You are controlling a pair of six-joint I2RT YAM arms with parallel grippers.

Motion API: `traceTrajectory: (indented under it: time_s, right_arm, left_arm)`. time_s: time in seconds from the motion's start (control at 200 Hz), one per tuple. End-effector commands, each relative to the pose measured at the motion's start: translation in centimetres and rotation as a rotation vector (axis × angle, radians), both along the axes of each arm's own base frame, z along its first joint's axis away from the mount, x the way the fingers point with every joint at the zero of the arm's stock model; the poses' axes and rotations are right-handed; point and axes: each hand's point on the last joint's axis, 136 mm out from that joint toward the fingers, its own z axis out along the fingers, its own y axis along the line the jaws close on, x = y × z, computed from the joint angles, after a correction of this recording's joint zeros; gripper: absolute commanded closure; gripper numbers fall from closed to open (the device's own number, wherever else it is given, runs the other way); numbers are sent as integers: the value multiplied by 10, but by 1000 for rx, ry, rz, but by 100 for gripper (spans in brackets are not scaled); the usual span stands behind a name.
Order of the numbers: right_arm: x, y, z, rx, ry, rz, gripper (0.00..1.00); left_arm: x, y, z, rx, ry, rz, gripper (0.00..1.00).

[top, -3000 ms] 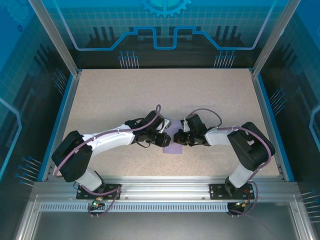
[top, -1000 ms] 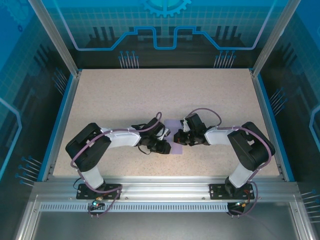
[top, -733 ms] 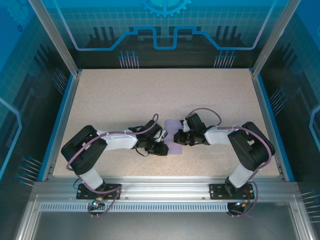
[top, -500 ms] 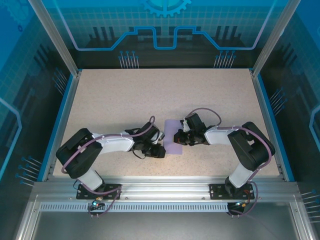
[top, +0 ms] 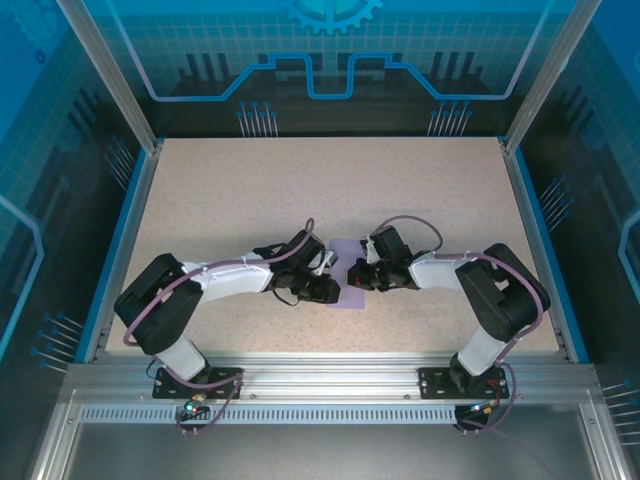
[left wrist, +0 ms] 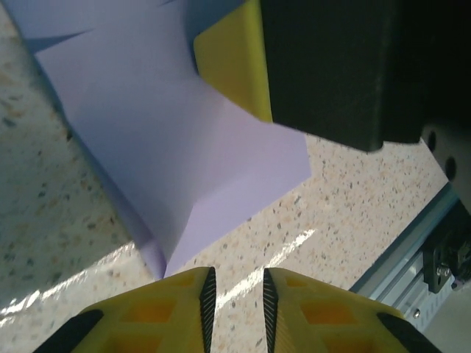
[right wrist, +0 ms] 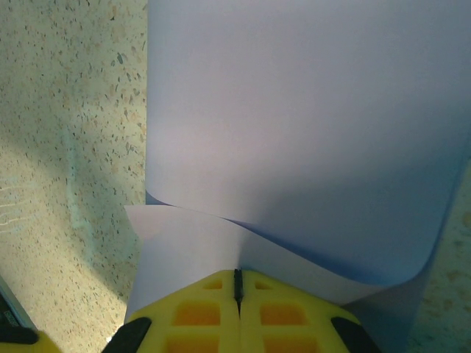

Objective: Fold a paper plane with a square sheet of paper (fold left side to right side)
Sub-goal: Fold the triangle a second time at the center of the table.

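Observation:
The square sheet of paper (top: 346, 298) is lavender and lies mid-table between the two grippers, partly folded over itself. My right gripper (top: 353, 277) is shut on the sheet's right side; in the right wrist view its jaws (right wrist: 237, 283) pinch two layers, and the upper layer (right wrist: 294, 110) curls over in front. My left gripper (top: 330, 289) sits at the sheet's left edge. In the left wrist view its jaws (left wrist: 237, 290) stand a little apart with only bare table between them, just short of the sheet's corner (left wrist: 169, 140). The right gripper's yellow finger (left wrist: 232, 62) presses on the paper beyond.
The speckled beige tabletop (top: 300, 190) is bounded by blue rails (top: 128, 230) left and right. An aluminium frame rail (top: 330, 375) runs along the near edge by the arm bases, and its corner (left wrist: 412, 243) appears in the left wrist view.
The left gripper drew back from the sheet toward the near left, then came forward again to the sheet's left edge. The right gripper has stayed shut on the paper.

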Motion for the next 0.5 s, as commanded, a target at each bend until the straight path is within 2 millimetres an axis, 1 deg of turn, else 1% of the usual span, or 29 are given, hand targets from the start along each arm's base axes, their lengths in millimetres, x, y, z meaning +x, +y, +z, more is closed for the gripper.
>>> traceTrajectory:
  time_s: [0.0, 0.13, 0.32, 0.425, 0.495]
  right_arm:
    - [-19, -24, -27, -118, 101, -18, 96]
    - [-20, -24, -27, -118, 102, -16, 96]
    - [-16, -23, -20, -116, 72, -8, 96]
    - [-10, -20, -7, -94, 19, 8, 96]
    - [-6, -17, 7, -71, -37, 24, 97]
  left_arm:
    - [5, -6, -6, -5, 7, -36, 74]
    - [8, -5, -17, 24, 9, -29, 74]
    - [5, 7, -32, 82, 25, 0, 75]
    - [2, 11, -34, 94, 32, 6, 77]
    - [1, 13, -34, 99, 33, 11, 79]
